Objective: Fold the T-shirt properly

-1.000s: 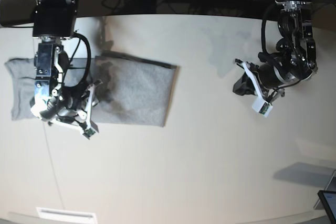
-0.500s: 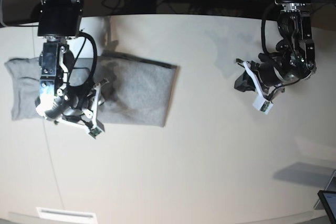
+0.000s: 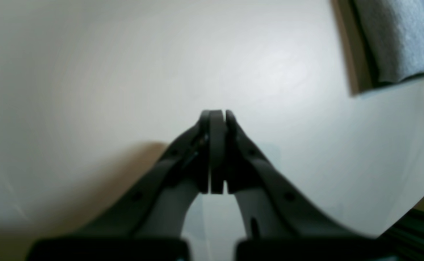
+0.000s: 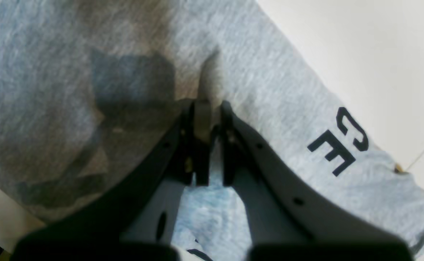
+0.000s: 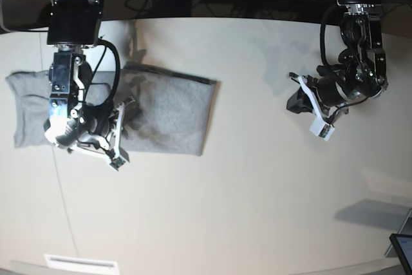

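While the base view shows only plain grey cloth, the right wrist camera picks out black block letters (image 4: 338,139) on the T-shirt (image 5: 164,111), near the hem that borders bare table (image 5: 257,191). The shirt lies flat as a wide band at the table's left in the base view, its near edge straight and its right edge well apart from the left arm. The right gripper (image 4: 210,108) hangs above the fabric, its fingers drawn almost together with nothing between the tips. The left gripper (image 3: 217,116) hangs over bare table with its fingers pressed together and nothing between them; a corner of the grey shirt (image 3: 396,40) shows at the top right of its camera's frame. Open tabletop stretches between the two arms and toward the near edge in the base view. From the base view the right arm's body covers the middle of the shirt, and the left gripper's tips are too small to make out. The lettering runs off under the gripper in the right wrist view, so no word can be read.
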Action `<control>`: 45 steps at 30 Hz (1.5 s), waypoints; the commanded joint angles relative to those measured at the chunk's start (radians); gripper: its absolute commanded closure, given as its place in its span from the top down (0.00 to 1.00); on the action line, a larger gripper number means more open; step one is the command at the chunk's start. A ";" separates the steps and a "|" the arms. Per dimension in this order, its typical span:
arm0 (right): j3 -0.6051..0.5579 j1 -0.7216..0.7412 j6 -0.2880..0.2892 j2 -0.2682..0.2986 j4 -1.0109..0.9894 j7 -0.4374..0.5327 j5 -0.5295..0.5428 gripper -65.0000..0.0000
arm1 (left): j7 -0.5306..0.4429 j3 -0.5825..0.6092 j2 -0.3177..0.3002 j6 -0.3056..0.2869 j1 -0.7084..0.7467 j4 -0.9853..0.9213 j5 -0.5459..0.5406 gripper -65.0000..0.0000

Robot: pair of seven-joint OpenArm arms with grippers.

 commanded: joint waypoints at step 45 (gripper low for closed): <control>-0.006 0.175 0.002 0.022 -0.113 -0.008 0.000 0.00 | -0.018 0.001 0.051 -0.006 -0.015 0.021 0.139 0.00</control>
